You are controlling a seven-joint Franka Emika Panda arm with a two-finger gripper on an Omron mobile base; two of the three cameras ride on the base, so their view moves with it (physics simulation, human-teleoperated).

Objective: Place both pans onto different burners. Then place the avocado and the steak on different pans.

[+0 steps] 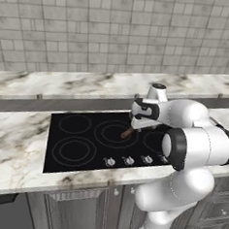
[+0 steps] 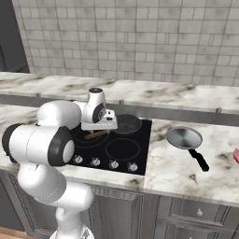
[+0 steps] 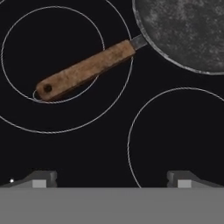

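Pans first: dark pan (image 3: 186, 33) sits flat on the cooktop (image 2: 140, 156), its body on a rear burner ring, brown wooden handle (image 3: 85, 70) lying across the double-ring burner (image 3: 52, 65) next to it. Silver pan (image 2: 185, 138) w/ black handle is off the cooktop, on the marble counter (image 2: 177, 175) just beside the glass's edge, handle pointing toward the counter front. A bit of pinkish-red steak (image 2: 236, 155) shows on the counter, farther from the cooktop than the silver pan. My gripper (image 3: 111, 179) hangs above the cooktop, in front of the wooden handle & not touching it; fingertips (image 3: 43, 178) spread wide apart, nothing between them. Below me a third burner ring (image 3: 131, 144) is bare glass. Knobs (image 1: 128, 161) line the cooktop's front edge. Avocado: can't make it out
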